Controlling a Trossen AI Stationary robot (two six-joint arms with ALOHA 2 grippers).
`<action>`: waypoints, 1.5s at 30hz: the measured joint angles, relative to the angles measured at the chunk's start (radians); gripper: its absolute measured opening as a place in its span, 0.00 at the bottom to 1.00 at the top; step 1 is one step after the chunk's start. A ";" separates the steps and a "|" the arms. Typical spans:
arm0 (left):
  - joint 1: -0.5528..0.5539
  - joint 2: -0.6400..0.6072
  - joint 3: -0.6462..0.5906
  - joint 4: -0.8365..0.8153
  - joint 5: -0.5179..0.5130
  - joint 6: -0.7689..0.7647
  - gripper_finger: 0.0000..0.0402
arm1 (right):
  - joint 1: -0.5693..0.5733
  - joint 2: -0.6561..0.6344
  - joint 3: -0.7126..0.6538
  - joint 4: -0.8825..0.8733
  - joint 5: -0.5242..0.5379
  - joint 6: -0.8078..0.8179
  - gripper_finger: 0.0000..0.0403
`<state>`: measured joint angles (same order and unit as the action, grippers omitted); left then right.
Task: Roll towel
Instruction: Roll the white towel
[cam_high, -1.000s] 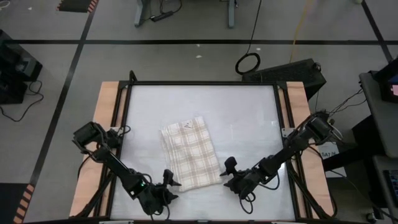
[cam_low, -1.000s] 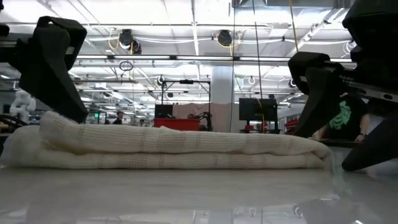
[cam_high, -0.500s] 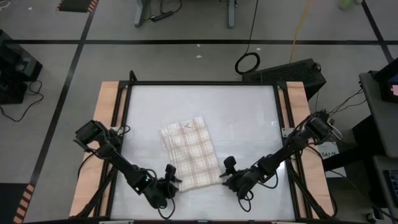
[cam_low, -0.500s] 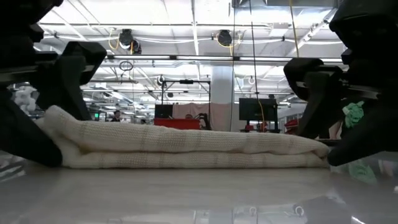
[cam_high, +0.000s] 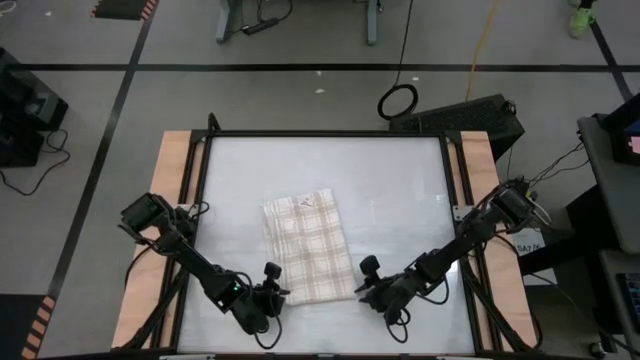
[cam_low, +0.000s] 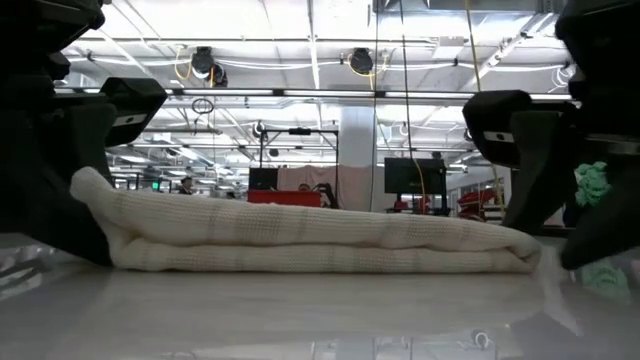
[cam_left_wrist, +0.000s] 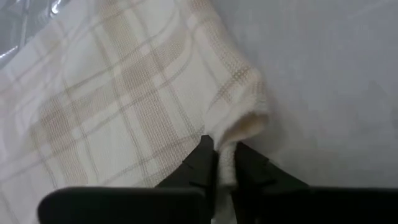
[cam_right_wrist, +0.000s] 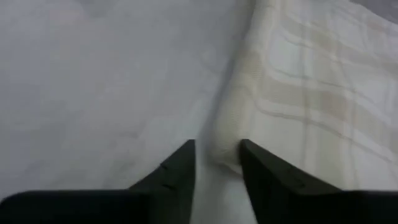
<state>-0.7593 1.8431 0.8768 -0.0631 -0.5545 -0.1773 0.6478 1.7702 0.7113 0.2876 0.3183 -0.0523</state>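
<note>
From above, the towel (cam_high: 307, 249) is lying folded into a long rectangle near the middle of the bench (cam_high: 400, 180), its plaid check facing up and a small tag (cam_high: 303, 202) sitting near its far edge. The left tool (cam_high: 272, 290) is meeting the towel's near left corner, while the right tool (cam_high: 363, 280) is sitting at the near right corner; both arms are reaching in low from the bench's near sides.

At bench height, the towel (cam_low: 310, 243) is showing as a flat stack of layers lying on the bench (cam_low: 320, 320), with dark tool parts standing against each of its two ends.

Through the left wrist camera, the left tool (cam_left_wrist: 225, 167) is pinching a raised fold at the towel (cam_left_wrist: 124, 99) corner, its fingers (cam_left_wrist: 198, 163) nearly together on the cloth.

Through the right wrist camera, the right tool (cam_right_wrist: 217, 162) is straddling the towel (cam_right_wrist: 298, 93) corner, its fingers (cam_right_wrist: 180, 167) standing apart with the folded edge between them.
</note>
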 joint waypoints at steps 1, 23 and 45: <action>0.000 0.000 0.000 0.000 0.000 0.000 0.10 | 0.004 0.000 0.000 -0.005 0.000 -0.001 0.36; 0.000 0.000 -0.001 0.002 -0.003 -0.001 0.11 | 0.017 0.126 0.001 0.212 0.093 0.034 0.45; -0.069 -0.075 -0.002 0.054 0.001 -0.209 0.11 | -0.035 -0.010 -0.002 0.258 -0.122 0.326 0.02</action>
<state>-0.8280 1.7683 0.8745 -0.0088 -0.5531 -0.3864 0.6126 1.7602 0.7097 0.5458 0.1965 0.2734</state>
